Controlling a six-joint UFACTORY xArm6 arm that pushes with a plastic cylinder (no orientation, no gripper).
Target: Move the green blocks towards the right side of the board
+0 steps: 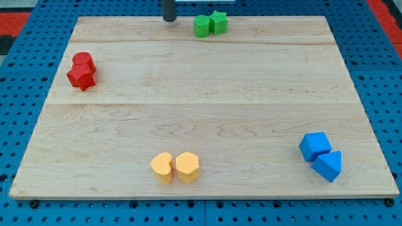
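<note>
Two green blocks sit touching at the view's top edge of the wooden board: a rounded green block on the left and a star-like green block on the right. My tip is at the view's top, just left of the rounded green block with a small gap between them. The rod rises out of the view's top.
A red cylinder and a red star block sit at the left edge. Two yellow blocks sit at the bottom centre. A blue cube and a blue triangular block sit at the bottom right.
</note>
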